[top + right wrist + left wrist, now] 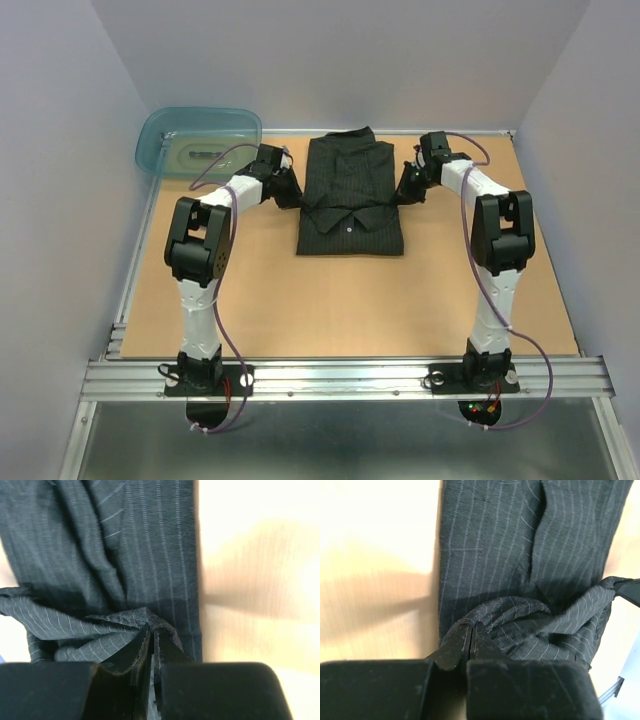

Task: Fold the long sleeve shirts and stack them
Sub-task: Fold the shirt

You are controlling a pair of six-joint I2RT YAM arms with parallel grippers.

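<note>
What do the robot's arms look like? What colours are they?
The left arm and right arm are white tubes with chunky black joints. A thin purple cable loops along each. The left claw and right claw are matte black and scuffed.

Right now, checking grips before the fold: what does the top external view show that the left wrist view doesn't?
Top only: the translucent teal plastic tub at the far left, and the whole black pinstriped cloth shirt. Left wrist only: the left jaws shut on a bunched fold at the shirt's edge. Both: the shirt on the tan table.
</note>
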